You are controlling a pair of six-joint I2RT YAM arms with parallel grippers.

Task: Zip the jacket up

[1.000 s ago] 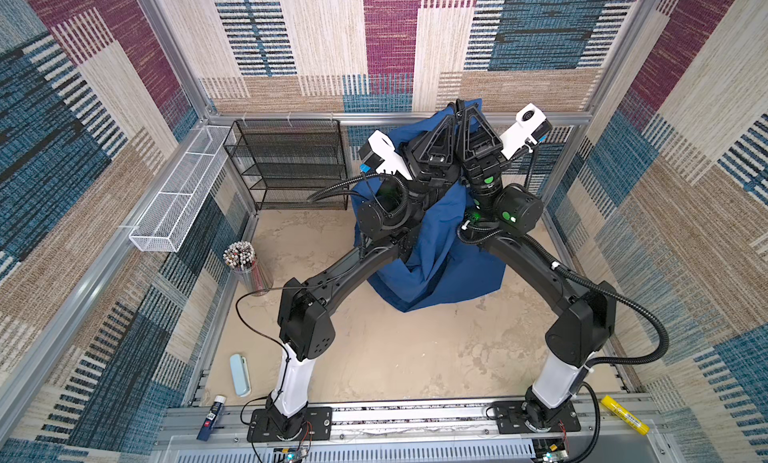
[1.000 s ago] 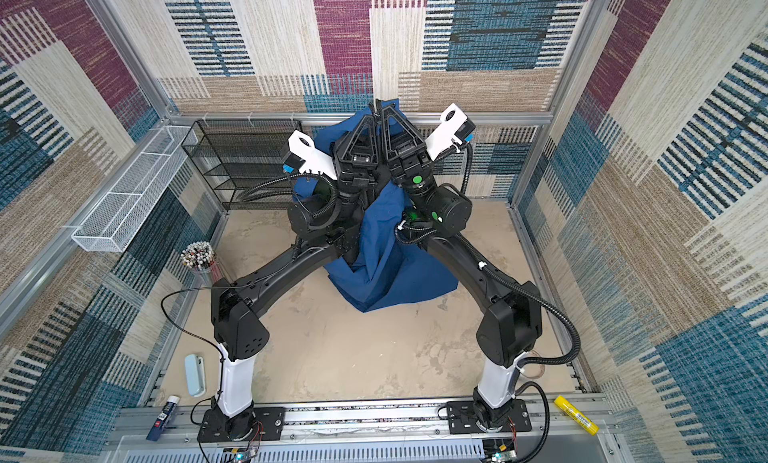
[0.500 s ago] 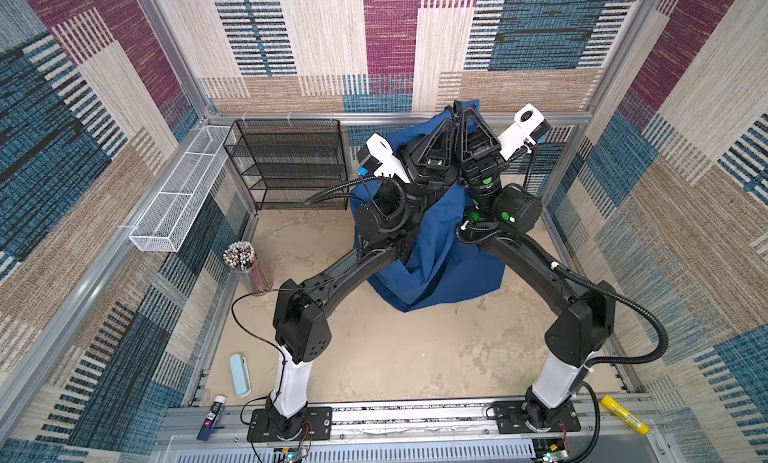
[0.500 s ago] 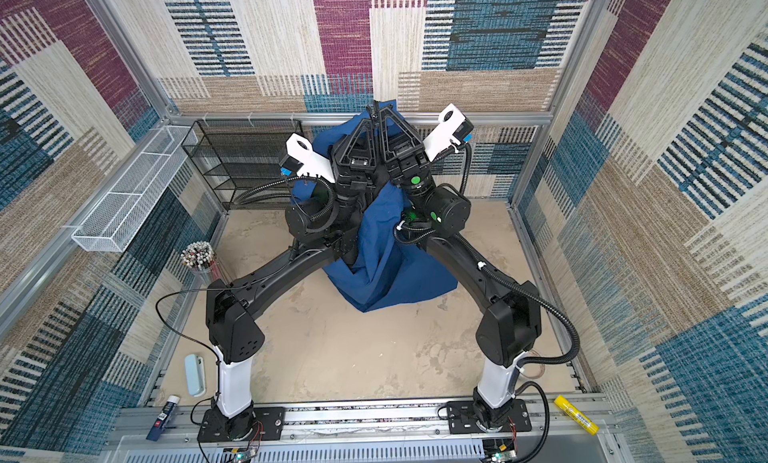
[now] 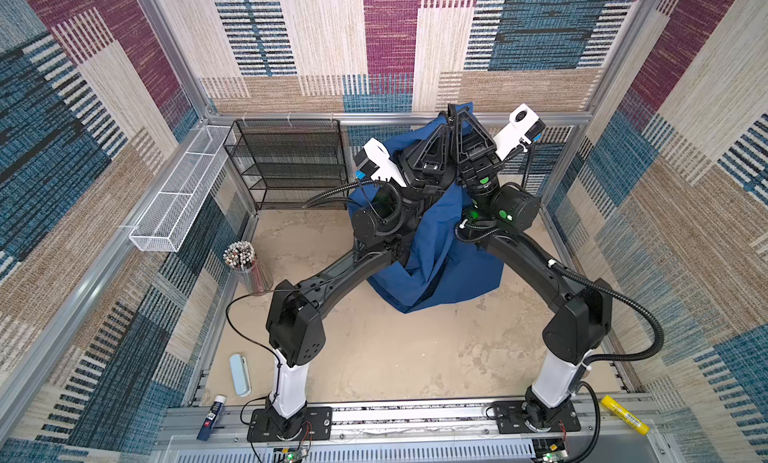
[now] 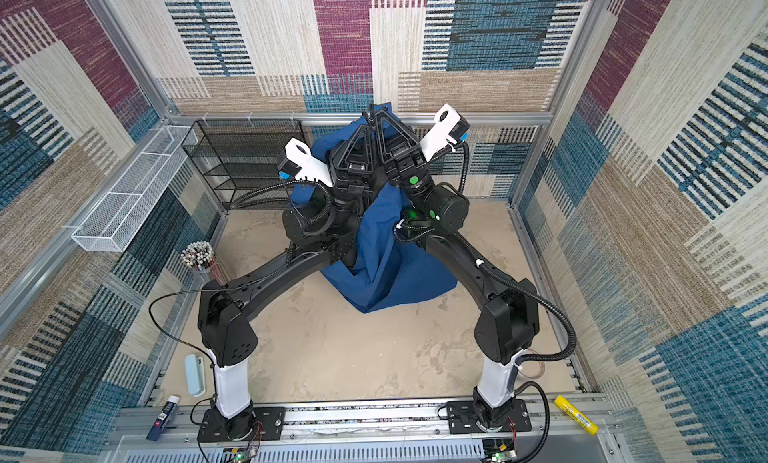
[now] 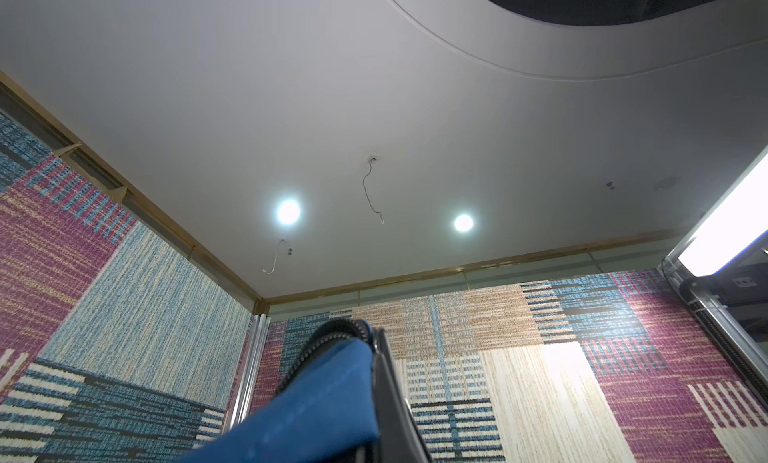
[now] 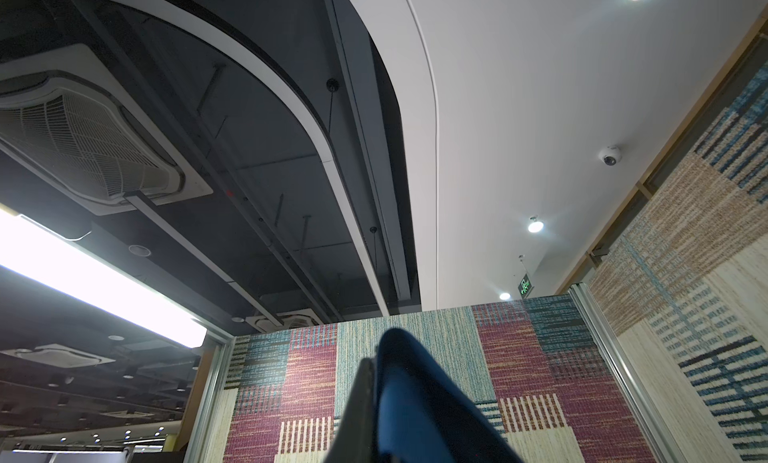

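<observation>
Little has changed over the last second: the left arm's elbow has swung slightly back toward its base, while both grippers hold their high pinch.

The jacket (image 5: 440,265) hangs just beside the black wire rack (image 5: 286,162). Its top is bunched above rack height and its lower folds pool on the bench (image 5: 395,357). The left gripper (image 5: 446,118) is closed on an edge carrying zipper teeth (image 7: 328,340), as the left wrist view shows. The right gripper (image 5: 457,108), almost touching it, is clamped on plain blue cloth (image 8: 415,398).

This looks like a lift to let the cloth fall straight. To do it well, keep both pinches firm, draw the grippers apart so the front opening spreads, then lower the jacket flat. The slider is not visible, so finding it comes first.

The bench is sandy and mottled. On the rack's far side from the jacket are a white mesh basket (image 5: 178,199) and a cup of pencils (image 5: 241,253). Patterned carpet panels (image 5: 83,149) wall the cell.
</observation>
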